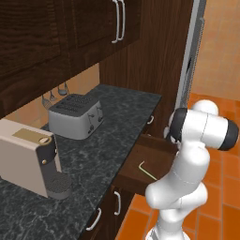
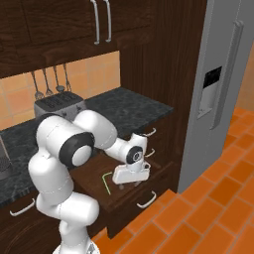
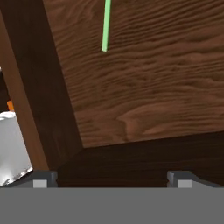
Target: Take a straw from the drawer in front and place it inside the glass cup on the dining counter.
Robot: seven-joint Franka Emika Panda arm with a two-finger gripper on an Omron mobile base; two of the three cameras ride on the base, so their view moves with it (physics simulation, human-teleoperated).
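Gripper (image 2: 130,182) jaws wide, nothing held, hanging over the open drawer (image 2: 129,191) near its front corner. Straw (image 2: 106,181) lies flat on the drawer floor, apart from the jaws, off toward the robot side; in the hand view its end (image 3: 105,26) sits ahead of the fingertips, long axis running away from them. Drawer walls close by the jaws; floor around the straw is open.

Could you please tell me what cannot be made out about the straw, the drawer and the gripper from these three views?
- Straw: in the hand view the top edge cuts it off, so its bent end is out of frame.
- Straw: in the left base view the arm covers its far end.
- Drawer: in the right base view the arm hides its left part.
- Gripper: its fingertips are too small to judge their height above the drawer floor.
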